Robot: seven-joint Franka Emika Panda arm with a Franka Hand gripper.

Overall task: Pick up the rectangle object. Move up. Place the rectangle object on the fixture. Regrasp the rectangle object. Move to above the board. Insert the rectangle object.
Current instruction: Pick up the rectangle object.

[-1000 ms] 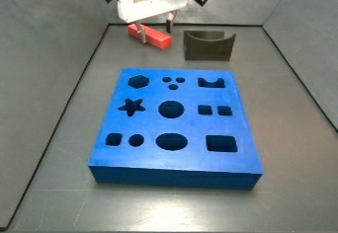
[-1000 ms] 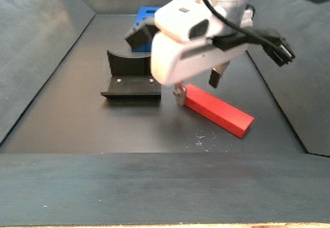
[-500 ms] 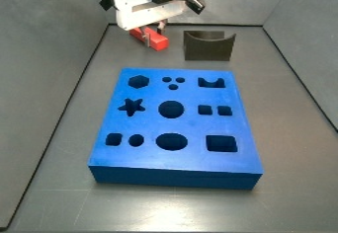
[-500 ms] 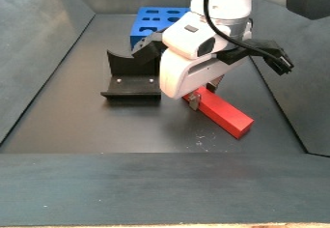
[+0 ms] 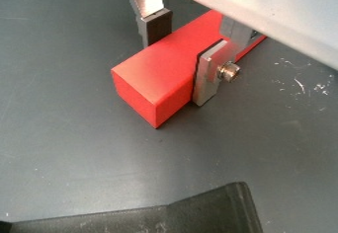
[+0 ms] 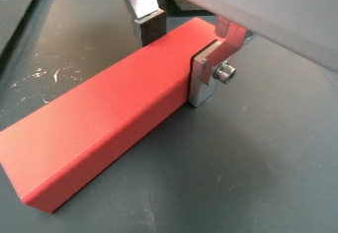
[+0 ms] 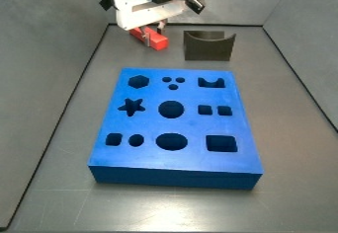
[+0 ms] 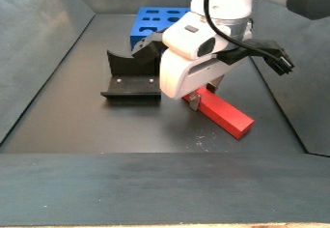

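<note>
The red-orange rectangle object (image 5: pixel 158 79) (image 6: pixel 99 128) lies flat on the dark floor, seen also in both side views (image 7: pixel 158 40) (image 8: pixel 227 115). My gripper (image 5: pixel 183 51) (image 6: pixel 179 51) is down over one end of it, one finger on each long side. The near finger (image 5: pixel 211 74) rests against the block's side. The far finger (image 5: pixel 153 28) presses on the opposite side, so the gripper is closed on the block. From the side, the gripper (image 7: pixel 152 30) (image 8: pixel 191 99) hangs low next to the fixture (image 7: pixel 208 45) (image 8: pixel 129 80).
The blue board (image 7: pixel 172 118) (image 8: pixel 154 19) with dark cut-out holes lies in the middle of the floor. The fixture's dark edge (image 5: pixel 172 217) shows close by in a wrist view. Grey walls enclose the floor on all sides.
A second ago the gripper was open with its fingers straddling the block; it then closed on the block. In the last half second nothing visibly moved.
</note>
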